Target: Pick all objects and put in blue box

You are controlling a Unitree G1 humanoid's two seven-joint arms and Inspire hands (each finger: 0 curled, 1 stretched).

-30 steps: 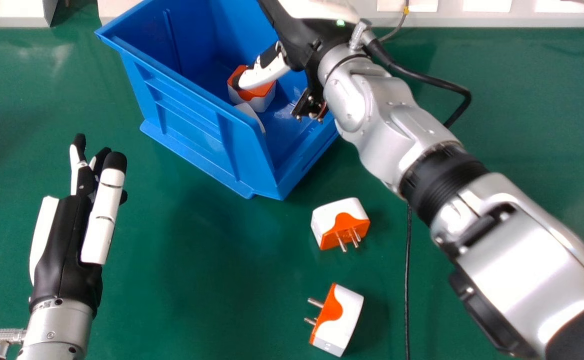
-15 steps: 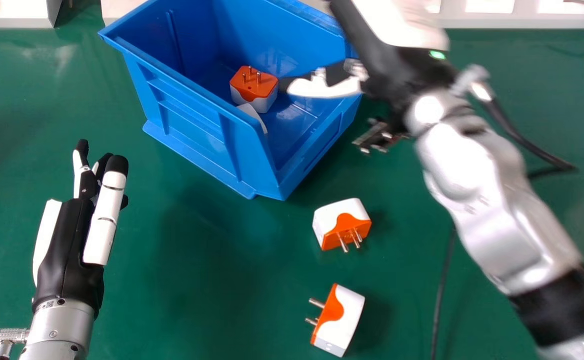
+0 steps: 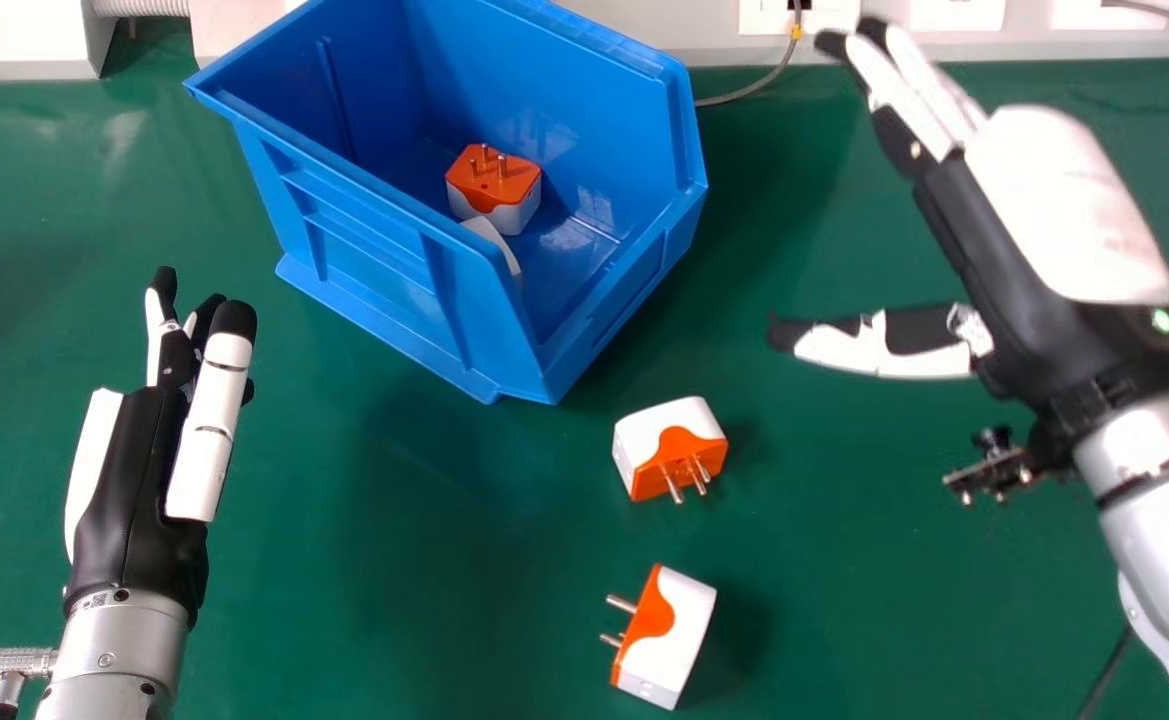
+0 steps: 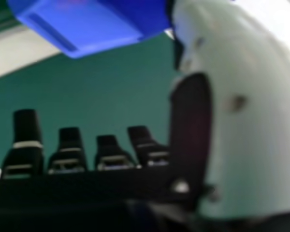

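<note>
The right hand (image 3: pixel 989 240) is open, beside the blue box (image 3: pixel 374 235), holding nothing. The left hand (image 3: pixel 134 490) is open too. One orange and white plug adapter (image 3: pixel 494 190) sits in the box, next to a partly hidden white thing (image 3: pixel 494 242). Two more plug adapters, one nearer the box (image 3: pixel 652 435) and one farther away (image 3: pixel 672 635), lie on the green tabletop (image 3: pixel 424 560).

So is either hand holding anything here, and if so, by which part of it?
Nothing is held: the left hand and the right hand are both open and empty.
</note>
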